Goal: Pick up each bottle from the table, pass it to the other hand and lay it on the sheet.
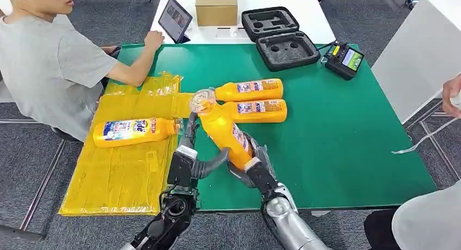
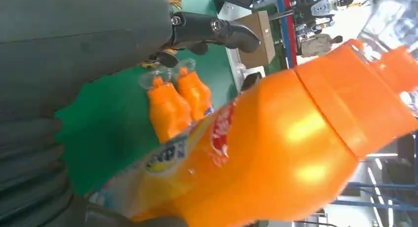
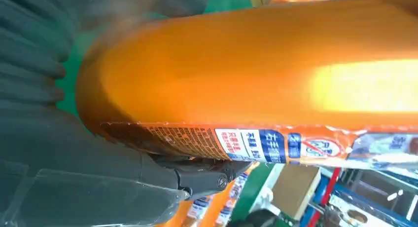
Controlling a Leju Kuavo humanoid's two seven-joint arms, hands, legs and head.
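Spanning most of the head view, the green table [image 1: 348, 141] carries the bottles, with the yellow sheet [image 1: 119, 174] spread over its left part, where the left arm can reach it; that is presumably why bottles go from right hand to left before being laid down. A person [image 1: 49, 60] sits beyond the sheet, one arm resting on the table edge near a tablet [image 1: 175, 19]. Farther back stand a cardboard box [image 1: 216, 6], an open foam case [image 1: 280, 37] and a handheld controller [image 1: 343, 60].

One bottle [image 1: 136, 131] already lies on the sheet, cap toward the table centre. Two more bottles [image 1: 255, 100] lie side by side on the bare green, touching, not yet picked up.

A held bottle [image 1: 225, 131] is raised above the table between the two hands, tilted, cap up and away from the robot. The right hand [image 1: 255, 166] grips its base end, fingers wrapped around the body, as its wrist view confirms. The left hand [image 1: 190, 155] is beside the bottle's middle, thumb reaching under it and fingers spread along the side; it has not closed on the bottle.

My judgement: this is the handover, with the right hand holding on until the left has a firm grip.
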